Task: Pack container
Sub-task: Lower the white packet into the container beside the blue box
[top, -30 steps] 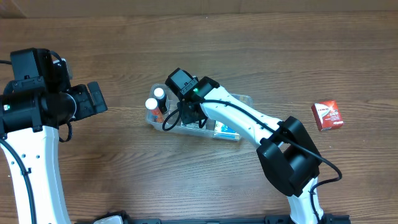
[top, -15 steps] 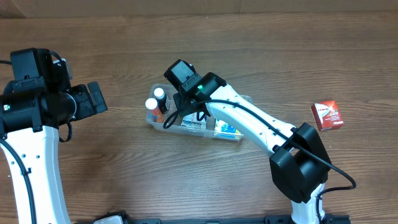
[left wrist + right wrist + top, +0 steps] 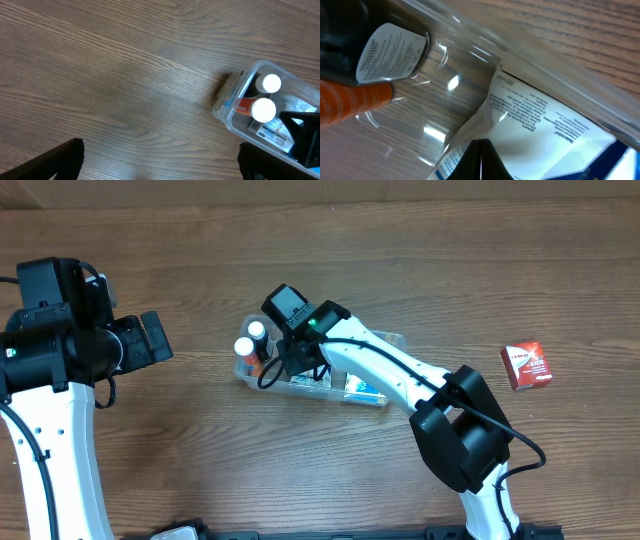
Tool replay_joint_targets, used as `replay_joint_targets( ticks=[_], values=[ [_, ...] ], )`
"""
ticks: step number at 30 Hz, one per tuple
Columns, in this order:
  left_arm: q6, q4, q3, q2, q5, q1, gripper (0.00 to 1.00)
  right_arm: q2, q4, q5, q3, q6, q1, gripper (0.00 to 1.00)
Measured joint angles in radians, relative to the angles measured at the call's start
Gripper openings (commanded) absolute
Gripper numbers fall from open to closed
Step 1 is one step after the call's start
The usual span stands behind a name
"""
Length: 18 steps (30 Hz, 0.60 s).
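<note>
The clear container (image 3: 392, 340) sits mid-table. It holds two white-capped bottles (image 3: 245, 347) at its left end, a white printed packet and a blue box (image 3: 362, 389). My right gripper (image 3: 289, 366) reaches down inside it. In the right wrist view its fingers (image 3: 482, 161) are shut, tips resting on the white printed packet (image 3: 535, 117), beside a dark labelled bottle (image 3: 390, 52) and an orange item (image 3: 350, 102). My left gripper (image 3: 152, 340) hangs open and empty over bare table to the left; its view shows the container's wall (image 3: 227, 107) and the bottle caps (image 3: 263, 110).
A red box (image 3: 526, 365) lies on the table to the far right, apart from the container. Wooden table surface surrounds the container on all sides. The left arm's body stands at the left edge.
The right arm swung slightly up and to the right half a second ago, then came back down into the container's left part. The left arm has not moved.
</note>
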Motion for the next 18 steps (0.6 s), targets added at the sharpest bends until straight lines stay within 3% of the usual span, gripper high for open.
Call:
replay_joint_targets(
  ticks=[18],
  values=[
    [0.000,-0.004,0.000,0.000,0.000,0.000,1.00,0.043,-0.001,-0.004,0.006,0.000,0.000,0.04]
  ],
)
